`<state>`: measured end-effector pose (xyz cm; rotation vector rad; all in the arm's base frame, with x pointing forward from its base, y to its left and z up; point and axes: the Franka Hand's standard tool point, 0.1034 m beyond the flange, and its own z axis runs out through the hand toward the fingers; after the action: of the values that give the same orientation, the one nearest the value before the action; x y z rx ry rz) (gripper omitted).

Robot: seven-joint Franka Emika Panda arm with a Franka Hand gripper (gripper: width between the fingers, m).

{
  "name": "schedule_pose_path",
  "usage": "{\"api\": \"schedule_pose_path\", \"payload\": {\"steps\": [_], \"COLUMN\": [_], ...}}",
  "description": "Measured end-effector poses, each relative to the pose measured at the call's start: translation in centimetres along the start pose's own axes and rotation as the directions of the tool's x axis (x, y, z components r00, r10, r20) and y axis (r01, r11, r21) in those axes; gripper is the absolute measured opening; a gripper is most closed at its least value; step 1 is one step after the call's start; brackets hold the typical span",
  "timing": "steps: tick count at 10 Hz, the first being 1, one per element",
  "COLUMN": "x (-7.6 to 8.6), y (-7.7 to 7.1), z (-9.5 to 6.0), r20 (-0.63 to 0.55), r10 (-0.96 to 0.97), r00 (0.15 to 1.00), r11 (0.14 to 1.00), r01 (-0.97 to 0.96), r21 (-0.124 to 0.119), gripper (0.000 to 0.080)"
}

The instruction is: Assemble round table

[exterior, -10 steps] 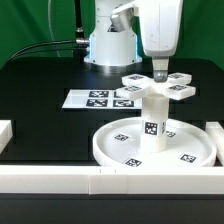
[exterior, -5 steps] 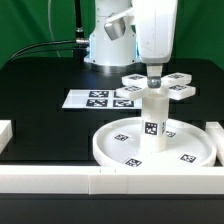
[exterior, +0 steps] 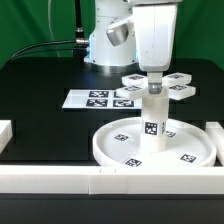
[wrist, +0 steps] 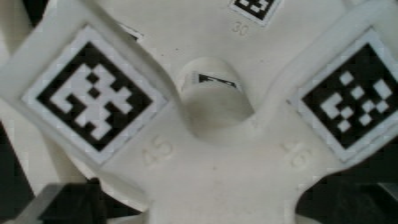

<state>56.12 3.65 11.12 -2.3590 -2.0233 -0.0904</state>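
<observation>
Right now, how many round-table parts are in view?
3: round disc lying flat, cylinder leg upright on its middle, cross-shaped foot atop the leg. None seems hidden.

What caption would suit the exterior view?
Gripper over the cross-shaped foot, which sits atop the leg standing in the round disc.

Robotics lab: black table [exterior: 40,90], marker board [exterior: 98,99], green backdrop [exterior: 30,22].
</observation>
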Motion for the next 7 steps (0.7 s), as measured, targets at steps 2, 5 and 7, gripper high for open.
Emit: {"api": "schedule_pose_path", "payload": {"steps": [2, 5, 7], "x": [-0.14, -0.25, -0.28], "y": [-0.22, -0.36, -0.33], "z": [0.64, 1.0, 0.98], "r20": [0.002, 0.003, 0.003], "r10": [0.006, 0.008, 0.008], "r00": [1.0, 1.0, 1.0], "r11": [1.0, 1.0, 1.0], "r01": [-0.006, -0.008, -0.008], "r21": [0.011, 0.017, 0.017], "gripper": [0.0649, 0.0649, 0.0446]}}
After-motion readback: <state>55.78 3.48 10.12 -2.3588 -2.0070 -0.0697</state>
